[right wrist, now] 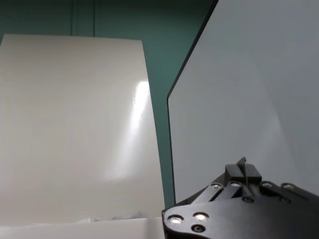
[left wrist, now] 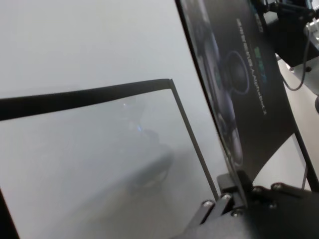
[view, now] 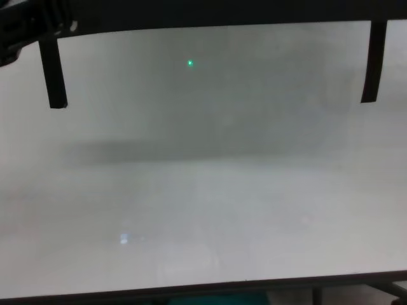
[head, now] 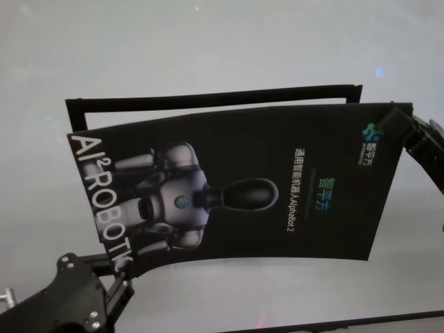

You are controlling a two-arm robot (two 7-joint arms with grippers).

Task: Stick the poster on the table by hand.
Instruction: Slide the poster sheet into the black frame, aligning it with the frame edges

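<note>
Currently, poster [head: 263,187]: held bowed above the table [head: 208,48], so it can be lowered onto the taped frame [head: 208,99].
Left gripper [head: 119,272]: clamped on the near-left corner.
Right gripper [head: 397,123]: apparently pinched on the far-right corner, keeping the sheet taut.

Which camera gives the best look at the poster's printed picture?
The head view: the poster shows its whole printed face there. The left wrist view sees it edge-on and slanted, the right wrist view only its blank back, and the chest view its lower edge.
</note>
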